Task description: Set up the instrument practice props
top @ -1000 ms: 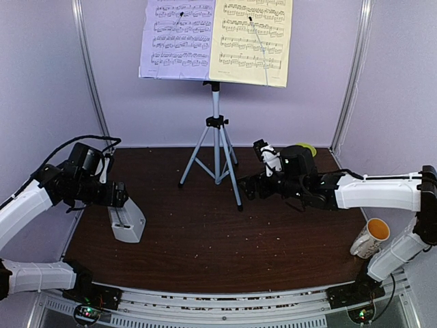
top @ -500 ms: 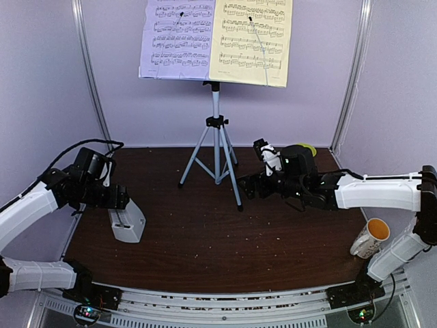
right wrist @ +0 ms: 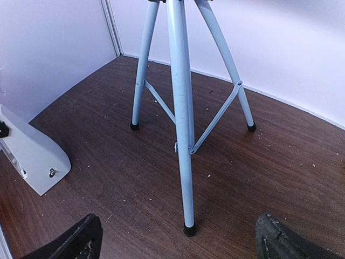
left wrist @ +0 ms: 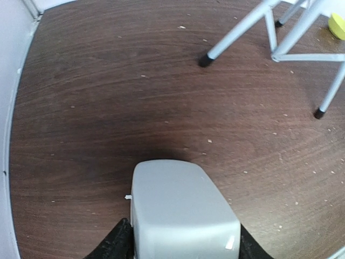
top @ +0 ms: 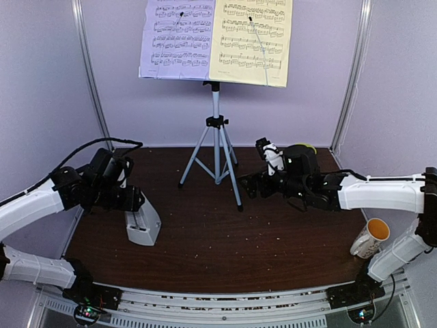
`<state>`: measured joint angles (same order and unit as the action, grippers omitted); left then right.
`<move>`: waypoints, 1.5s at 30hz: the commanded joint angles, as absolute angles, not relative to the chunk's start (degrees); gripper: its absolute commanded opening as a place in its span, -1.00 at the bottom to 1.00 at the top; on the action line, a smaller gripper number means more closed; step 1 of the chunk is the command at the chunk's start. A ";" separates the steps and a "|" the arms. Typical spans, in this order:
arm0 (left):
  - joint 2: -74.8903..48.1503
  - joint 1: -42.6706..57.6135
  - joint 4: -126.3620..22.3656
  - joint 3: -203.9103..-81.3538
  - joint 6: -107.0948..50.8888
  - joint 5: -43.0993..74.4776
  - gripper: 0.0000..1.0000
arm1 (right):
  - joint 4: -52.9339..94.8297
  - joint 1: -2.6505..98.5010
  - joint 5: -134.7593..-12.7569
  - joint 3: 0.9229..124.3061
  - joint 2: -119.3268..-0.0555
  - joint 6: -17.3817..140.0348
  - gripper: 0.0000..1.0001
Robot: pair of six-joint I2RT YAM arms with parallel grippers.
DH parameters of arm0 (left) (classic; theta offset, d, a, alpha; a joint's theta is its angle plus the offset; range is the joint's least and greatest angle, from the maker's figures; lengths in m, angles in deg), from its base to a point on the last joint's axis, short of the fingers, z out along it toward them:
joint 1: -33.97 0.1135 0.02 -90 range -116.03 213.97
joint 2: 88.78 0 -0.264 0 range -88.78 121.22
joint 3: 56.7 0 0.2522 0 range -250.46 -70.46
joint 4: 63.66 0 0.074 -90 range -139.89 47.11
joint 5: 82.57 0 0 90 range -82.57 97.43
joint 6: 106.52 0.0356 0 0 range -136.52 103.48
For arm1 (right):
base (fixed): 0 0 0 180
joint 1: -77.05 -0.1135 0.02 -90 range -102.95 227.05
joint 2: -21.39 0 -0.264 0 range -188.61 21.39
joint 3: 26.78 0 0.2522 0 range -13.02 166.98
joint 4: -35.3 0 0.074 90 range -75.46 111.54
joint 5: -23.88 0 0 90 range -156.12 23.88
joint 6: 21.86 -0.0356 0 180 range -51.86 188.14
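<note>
Inside a booth of pale lilac walls (top: 41, 75) with white corner posts (top: 87, 68), a dark brown wood-grain table (top: 225, 239) is strewn with pale specks. At its far middle stands the silver tripod music stand (top: 216, 130), all three feet on the wood. Its desk is hidden behind a lilac sheet-music page (top: 176, 37) on the left and a pale yellow sheet-music page (top: 251, 41) on the right. Both carry printed staves, too small to read.

Just right of the tripod, the right gripper (top: 247, 188) is spread wide and holds nothing. In its wrist view the nearest tripod leg stands between the fingertips, untouched.

At the near left, the left gripper (left wrist: 183, 244) is closed on the small light grey pyramid metronome (left wrist: 180, 210), one black finger against each flank.

A white mug with an orange inside (top: 370, 237) tilts at the near right. A small green bowl (top: 307, 146) peeks out behind the right arm.
</note>
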<state>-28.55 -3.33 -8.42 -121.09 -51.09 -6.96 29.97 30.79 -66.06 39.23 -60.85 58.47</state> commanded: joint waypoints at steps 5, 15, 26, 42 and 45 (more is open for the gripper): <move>-20.79 -14.33 -13.52 -130.32 -58.94 -8.70 -0.17 | 31.03 30.69 -64.55 37.42 -58.26 57.82 1.00; -8.35 -26.39 -15.16 -142.59 -70.18 -15.95 -0.36 | 31.80 30.72 -65.51 35.73 -57.01 56.94 1.00; 5.00 -32.12 -12.73 -154.03 -77.69 -22.67 -0.28 | 31.83 30.73 -65.59 34.39 -55.33 56.63 1.00; -0.80 -31.31 -24.57 -149.25 -67.19 -12.51 0.95 | 25.86 30.71 -62.00 36.06 -53.47 49.79 1.00; -10.53 -27.58 -32.42 -138.18 -65.02 -9.92 0.92 | 25.57 30.71 -62.08 35.70 -52.22 47.11 1.00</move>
<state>1.11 -31.94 -21.86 -148.02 -71.00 -14.70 27.56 30.79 -64.01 34.38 -54.22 51.61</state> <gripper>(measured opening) 0.975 0.999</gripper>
